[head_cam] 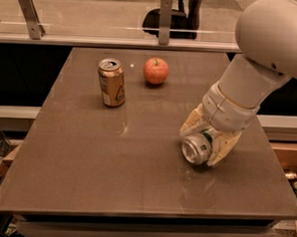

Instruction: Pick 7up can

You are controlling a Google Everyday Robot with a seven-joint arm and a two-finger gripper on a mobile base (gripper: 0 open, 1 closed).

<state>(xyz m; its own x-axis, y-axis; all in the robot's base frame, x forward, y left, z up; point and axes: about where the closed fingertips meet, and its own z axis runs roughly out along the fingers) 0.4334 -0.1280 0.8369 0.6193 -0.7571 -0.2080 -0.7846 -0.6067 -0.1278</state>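
Observation:
The 7up can [198, 148] lies on its side at the right of the brown table [111, 163], its shiny silver end facing me and a bit of green showing behind it. My gripper [204, 143] comes down from the white arm [261, 61] at the upper right. Its cream fingers [191, 124] are closed on both sides of the can, one on the left and one on the right. The can's body is mostly hidden by the fingers and wrist.
A gold-orange can [112, 82] stands upright at the back left of the table. A red apple [156, 71] sits to its right. A glass railing with metal posts [165, 19] runs behind the table. The table's right edge lies near the gripper.

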